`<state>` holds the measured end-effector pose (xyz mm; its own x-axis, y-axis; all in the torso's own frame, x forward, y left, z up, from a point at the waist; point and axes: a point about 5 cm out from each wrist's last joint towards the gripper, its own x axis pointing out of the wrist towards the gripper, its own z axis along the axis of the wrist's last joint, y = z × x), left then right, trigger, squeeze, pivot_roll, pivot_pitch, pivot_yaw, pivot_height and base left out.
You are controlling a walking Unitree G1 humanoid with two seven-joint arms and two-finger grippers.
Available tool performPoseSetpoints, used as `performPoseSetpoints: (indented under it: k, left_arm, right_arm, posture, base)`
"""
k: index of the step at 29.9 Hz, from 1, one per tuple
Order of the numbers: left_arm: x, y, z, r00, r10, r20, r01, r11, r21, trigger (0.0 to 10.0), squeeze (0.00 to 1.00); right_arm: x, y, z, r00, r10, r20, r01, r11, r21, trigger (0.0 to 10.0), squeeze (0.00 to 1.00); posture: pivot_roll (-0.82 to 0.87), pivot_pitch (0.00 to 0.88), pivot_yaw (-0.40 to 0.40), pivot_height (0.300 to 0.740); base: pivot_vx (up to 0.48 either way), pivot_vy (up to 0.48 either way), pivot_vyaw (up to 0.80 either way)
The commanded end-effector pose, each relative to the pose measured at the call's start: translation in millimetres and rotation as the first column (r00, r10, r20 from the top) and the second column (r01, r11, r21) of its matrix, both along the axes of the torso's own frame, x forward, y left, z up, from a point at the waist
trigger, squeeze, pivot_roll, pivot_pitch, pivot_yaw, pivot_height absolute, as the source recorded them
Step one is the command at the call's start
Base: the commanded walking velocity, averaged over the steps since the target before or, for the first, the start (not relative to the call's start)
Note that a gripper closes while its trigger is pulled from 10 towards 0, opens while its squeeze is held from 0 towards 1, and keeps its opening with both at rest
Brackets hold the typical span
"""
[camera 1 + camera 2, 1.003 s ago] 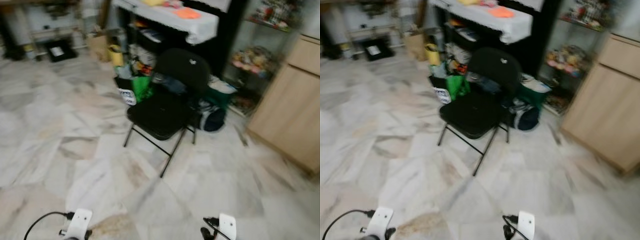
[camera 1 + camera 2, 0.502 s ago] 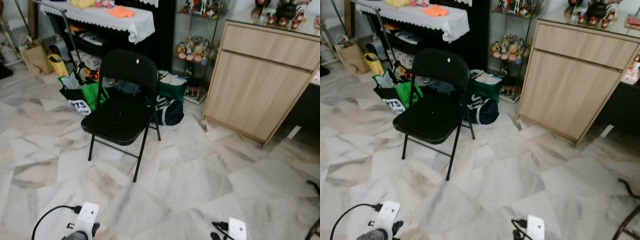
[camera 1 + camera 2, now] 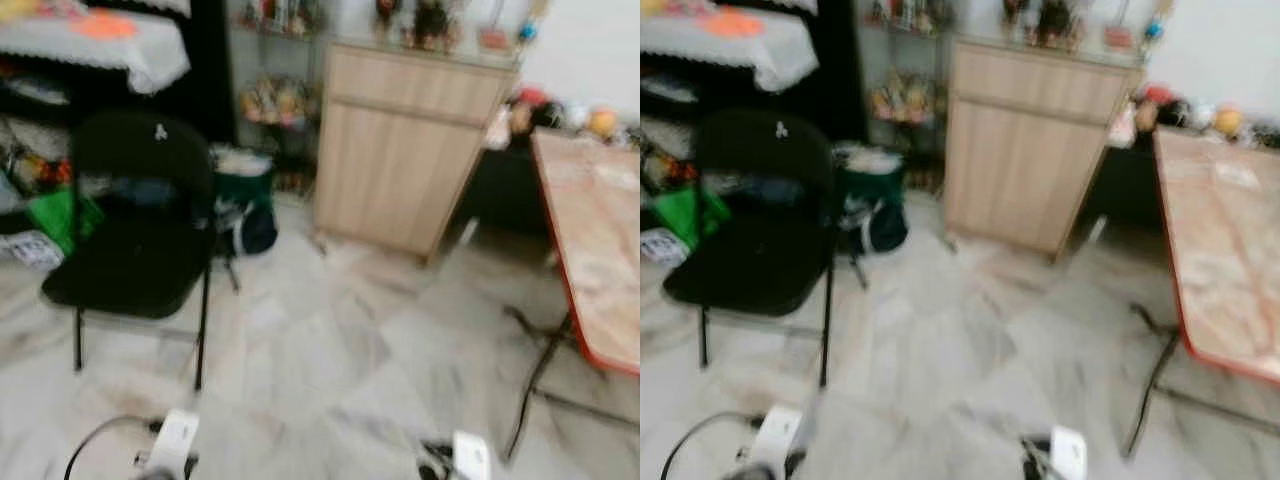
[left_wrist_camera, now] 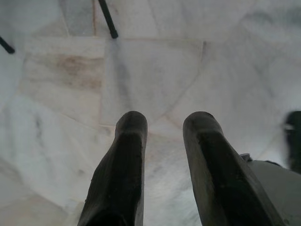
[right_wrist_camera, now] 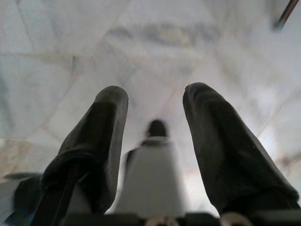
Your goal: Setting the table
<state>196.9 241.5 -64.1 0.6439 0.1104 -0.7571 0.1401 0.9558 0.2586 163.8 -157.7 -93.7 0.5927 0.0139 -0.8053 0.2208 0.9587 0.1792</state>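
A table [image 3: 598,240] with a pale marbled top and a red rim stands at the right on thin black legs [image 3: 535,385]; several small blurred things sit at its far end [image 3: 560,115]. Both arms hang low over the marble floor, their white wrists at the near edge of the eye views. My left gripper [image 4: 164,120] is open, with bare floor between its fingers. My right gripper [image 5: 153,94] is open too and holds nothing; a blurred pale shape lies beyond its gap.
A black folding chair [image 3: 130,250] stands at the left, with bags [image 3: 240,200] behind it. A light wooden cabinet [image 3: 400,160] stands at the back, a glass shelf of figurines [image 3: 275,100] beside it. Marble floor [image 3: 330,350] stretches between chair and table.
The camera has swung to the right: the chair now sits at the left of the picture and the red-rimmed table has come into view. Both arms still hang as before.
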Motion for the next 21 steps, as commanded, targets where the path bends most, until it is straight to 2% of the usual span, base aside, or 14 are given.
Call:
performPoseSetpoints:
  k: [1, 10, 14, 21]
  left_arm:
    - [-0.8, -7.0, -2.7, 1.0, -0.01, -0.014, 0.01, 1.0, -0.011, 10.0, 0.0]
    - [-1.9, -9.2, -3.8, 1.0, -0.016, -0.016, 0.016, 1.0, -0.013, 10.0, 0.0]
    - [-0.9, -9.4, -3.2, 1.0, -0.026, -0.013, 0.026, 1.0, -0.006, 10.0, 0.0]
    - [1.6, -9.6, -1.8, 0.999, -0.039, -0.007, 0.039, 0.999, -0.002, 10.0, 0.0]
  right_arm:
    - [-2.6, -11.6, -0.5, 1.0, -0.016, -0.01, 0.016, 1.0, -0.026, 10.0, 0.0]
    - [-0.6, -11.4, 0.5, 1.0, -0.02, 0.004, 0.02, 1.0, -0.012, 10.0, 0.0]
    - [-0.1, -11.2, 0.8, 1.0, -0.021, 0.008, 0.021, 1.0, -0.017, 10.0, 0.0]
    - [1.3, -10.7, 1.3, 0.999, -0.042, 0.011, 0.042, 0.999, -0.018, 10.0, 0.0]
  posture:
    - [0.17, 0.0, -0.041, 0.74]
    - [0.18, 0.0, -0.045, 0.74]
    - [0.18, 0.0, -0.044, 0.74]
    - [0.19, 0.0, -0.029, 0.74]
  base:
    - [0.0, 0.0, -0.71]
    - [0.0, 0.0, -0.68]
    - [0.0, 0.0, 0.0]
    - [0.0, -0.299, 0.0]
